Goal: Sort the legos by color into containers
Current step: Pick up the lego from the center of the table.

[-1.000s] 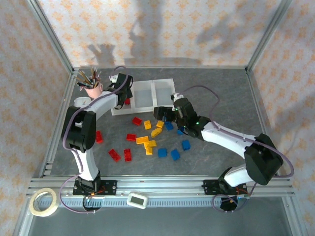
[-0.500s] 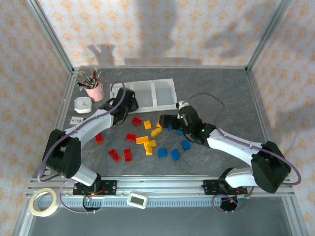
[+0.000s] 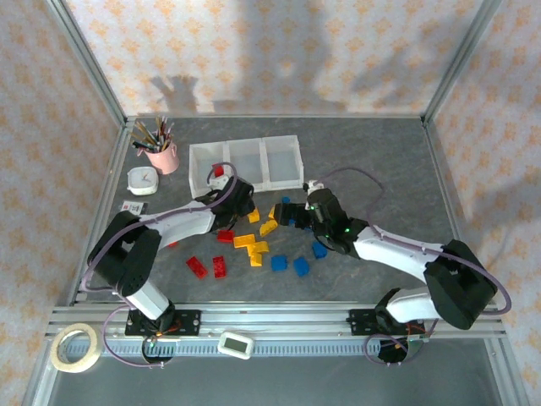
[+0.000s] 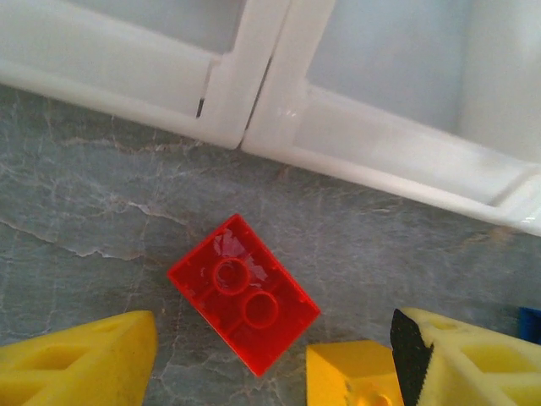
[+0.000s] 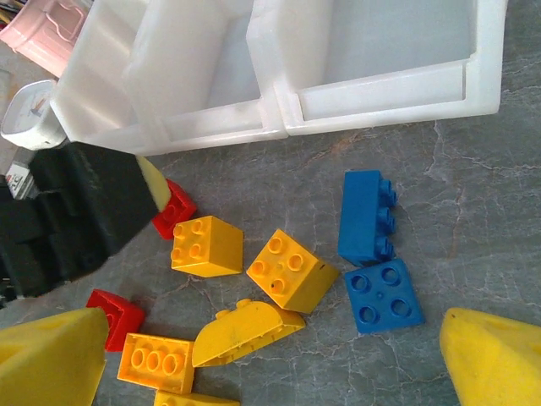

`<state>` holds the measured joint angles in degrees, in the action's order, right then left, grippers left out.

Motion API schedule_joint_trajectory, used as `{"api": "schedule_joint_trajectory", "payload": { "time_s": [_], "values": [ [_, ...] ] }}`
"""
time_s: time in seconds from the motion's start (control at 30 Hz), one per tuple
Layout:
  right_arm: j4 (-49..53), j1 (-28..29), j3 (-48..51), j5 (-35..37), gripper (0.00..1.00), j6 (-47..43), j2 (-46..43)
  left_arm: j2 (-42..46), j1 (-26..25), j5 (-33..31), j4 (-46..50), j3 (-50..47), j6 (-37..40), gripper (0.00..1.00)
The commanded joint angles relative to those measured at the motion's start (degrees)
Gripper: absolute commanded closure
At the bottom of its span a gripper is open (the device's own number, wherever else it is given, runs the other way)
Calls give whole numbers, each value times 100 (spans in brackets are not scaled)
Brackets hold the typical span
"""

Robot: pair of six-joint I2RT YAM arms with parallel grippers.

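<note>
L gripper (image 4: 270, 359) fingers spread, nothing held; red lego (image 4: 243, 304) on table (image 4: 101, 211) betw. them, just beside wall of containers (image 4: 254, 118). R gripper (image 5: 270, 364) spread too, empty, above yellow lego (image 5: 206, 246), blue lego (image 5: 367, 217) nr containers.

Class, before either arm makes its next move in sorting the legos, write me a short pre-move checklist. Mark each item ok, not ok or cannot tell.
1. Is the left claw open? Ok: its fingers are spread apart.
2. Is the loose red brick lined up with it? Ok: it lies flat on the table, centred just ahead of the fingertips.
3. Is the gap free of other bricks? Not ok: a yellow brick sits right beside the red one, close to one finger.
4. Is the right claw open? Ok: the blue bricks lie ahead of it.
5. Is the red bin settled? Ok: the left compartment holds a sorted red brick.
</note>
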<state>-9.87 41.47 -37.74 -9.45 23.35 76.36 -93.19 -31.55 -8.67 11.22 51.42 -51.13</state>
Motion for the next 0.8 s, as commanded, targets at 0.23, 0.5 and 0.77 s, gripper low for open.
{"api": "schedule_joint_trajectory", "payload": {
  "time_s": [0.23,0.5,0.77],
  "values": [
    [-245,19,59,31,0,-44,125,-383,-62,-768,-175,155,-697,24],
    [-226,19,29,28,0,-76,184,-787,-49,-796,-204,341,-749,22],
    [-206,19,-16,-13,0,-58,249,-969,-11,-875,-155,364,-706,27]
  ]
}}
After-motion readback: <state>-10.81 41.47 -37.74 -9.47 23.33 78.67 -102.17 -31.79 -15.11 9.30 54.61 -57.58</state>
